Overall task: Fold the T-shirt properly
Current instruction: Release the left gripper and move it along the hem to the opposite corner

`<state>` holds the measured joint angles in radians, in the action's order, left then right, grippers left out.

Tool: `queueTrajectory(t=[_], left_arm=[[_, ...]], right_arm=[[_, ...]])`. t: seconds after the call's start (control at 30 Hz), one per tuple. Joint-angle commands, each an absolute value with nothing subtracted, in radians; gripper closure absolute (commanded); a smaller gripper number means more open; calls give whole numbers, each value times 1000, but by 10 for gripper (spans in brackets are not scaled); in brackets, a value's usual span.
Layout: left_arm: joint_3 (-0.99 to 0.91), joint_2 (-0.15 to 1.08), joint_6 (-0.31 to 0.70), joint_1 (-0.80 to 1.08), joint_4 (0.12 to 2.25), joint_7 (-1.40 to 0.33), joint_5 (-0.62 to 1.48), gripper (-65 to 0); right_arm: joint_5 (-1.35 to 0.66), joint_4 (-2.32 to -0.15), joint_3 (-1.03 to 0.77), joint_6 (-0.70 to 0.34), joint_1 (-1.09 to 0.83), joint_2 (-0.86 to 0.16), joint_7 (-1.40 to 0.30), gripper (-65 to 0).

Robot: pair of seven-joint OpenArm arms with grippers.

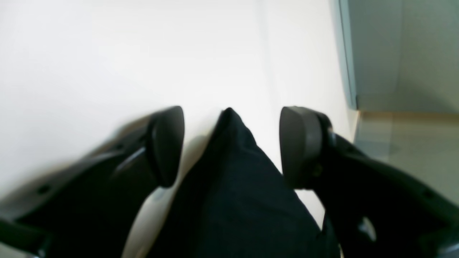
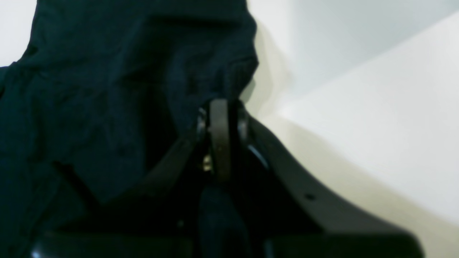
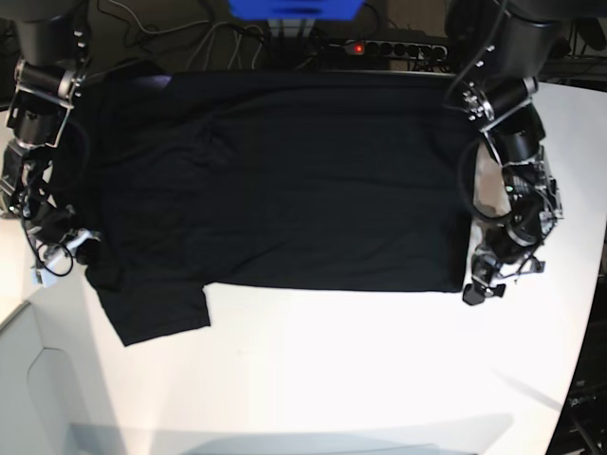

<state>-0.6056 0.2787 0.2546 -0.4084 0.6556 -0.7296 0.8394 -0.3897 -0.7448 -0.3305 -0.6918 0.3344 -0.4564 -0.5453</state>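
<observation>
T-shirt point(image 3: 285, 180) lies spread flat on white table point(image 3: 360, 370), 1 sleeve jutting toward the near-left edge. My left gripper point(image 1: 231, 147): jaws spread, a cloth corner between them, untouched. My right gripper point(image 2: 219, 118): jaws pressed together, pinching black cloth.

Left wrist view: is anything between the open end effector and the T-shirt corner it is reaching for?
Nothing visible stands in the way. The left end effector is open, with a corner of the T-shirt already lying between its fingers on the bare white table. No other object shows near the cloth there.
</observation>
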Motion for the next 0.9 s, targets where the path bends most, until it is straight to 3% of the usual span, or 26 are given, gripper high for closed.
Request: queueTrajectory(t=[0.0, 0.23, 0.53, 0.6, 0.77, 0.87], left_arm=[[-596, 266, 209, -401, 647, -786, 773, -425], [-484, 255, 208, -401, 645, -776, 780, -425], [-473, 229, 205, -401, 647, -776, 773, -415], [-475, 231, 205, -400, 647, -776, 773, -361], [-481, 254, 203, -395, 647, -774, 773, -133], [-481, 268, 203, -392, 647, -754, 773, -53]], right_arm=[[-341, -742, -321, -698, 335, -460, -604, 0], [-341, -742, -272, -698, 337, -452, -596, 0], [-343, -743, -272, -698, 337, -452, -596, 0], [-343, -743, -272, -698, 337, -452, -596, 0], [-343, -743, -272, -698, 337, -452, -596, 0], [-343, -743, -272, -698, 337, -452, -596, 0]])
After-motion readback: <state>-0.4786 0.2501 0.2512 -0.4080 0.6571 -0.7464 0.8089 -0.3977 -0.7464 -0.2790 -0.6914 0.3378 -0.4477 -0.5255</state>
